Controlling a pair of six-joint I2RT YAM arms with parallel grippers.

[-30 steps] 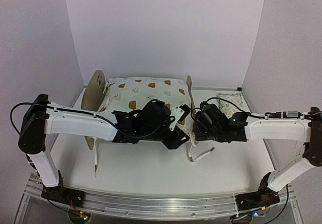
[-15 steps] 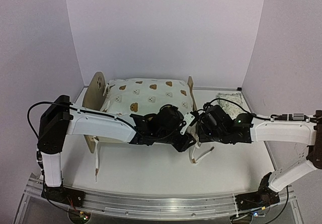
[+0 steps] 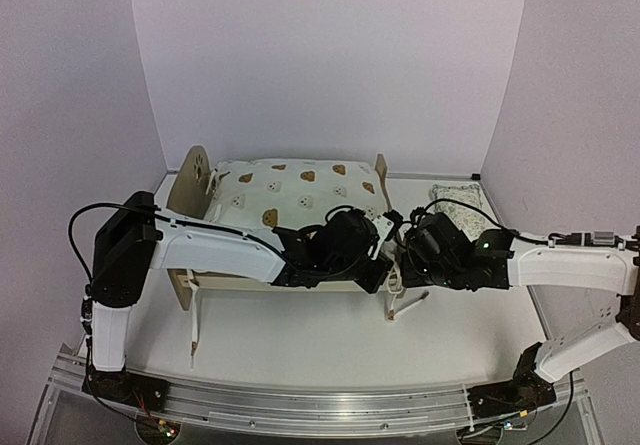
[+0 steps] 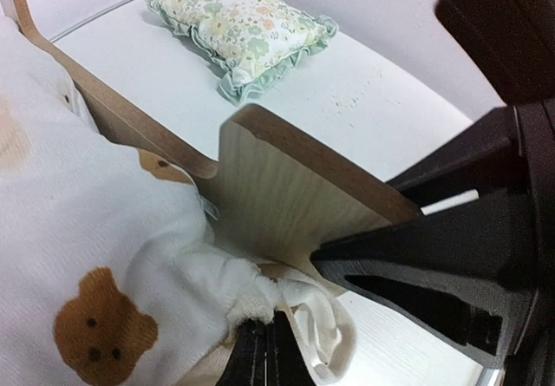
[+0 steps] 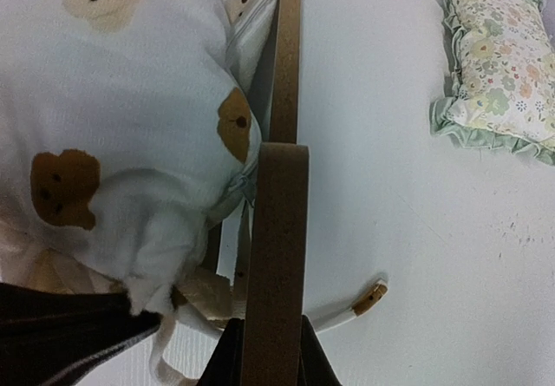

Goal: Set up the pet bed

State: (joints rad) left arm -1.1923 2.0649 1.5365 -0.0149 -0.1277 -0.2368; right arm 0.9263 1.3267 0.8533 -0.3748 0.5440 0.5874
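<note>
The pet bed stands at mid-table: plywood headboard point(image 3: 190, 177) on the left, low footboard point(image 3: 381, 179) on the right. The cream bear-print quilt point(image 3: 290, 190) covers it and hides the mattress. My left gripper point(image 3: 372, 257) is shut on the quilt's near corner point(image 4: 234, 291) beside the footboard point(image 4: 286, 195). My right gripper point(image 3: 405, 257) is shut on the near end of the footboard point(image 5: 276, 247), its jaws on either side of the board. The quilt point(image 5: 113, 100) lies left of it.
The green-patterned pillow point(image 3: 460, 205) lies on the table right of the bed, also seen in the left wrist view point(image 4: 251, 26) and the right wrist view point(image 5: 499, 65). White tie straps hang onto the table point(image 3: 405, 310) point(image 3: 192, 325); one brown-tipped end point(image 5: 368, 299) lies near my right gripper.
Both grippers have moved right to the bed's near footboard corner. The left arm has stretched out, and the bed has shifted slightly toward me.
</note>
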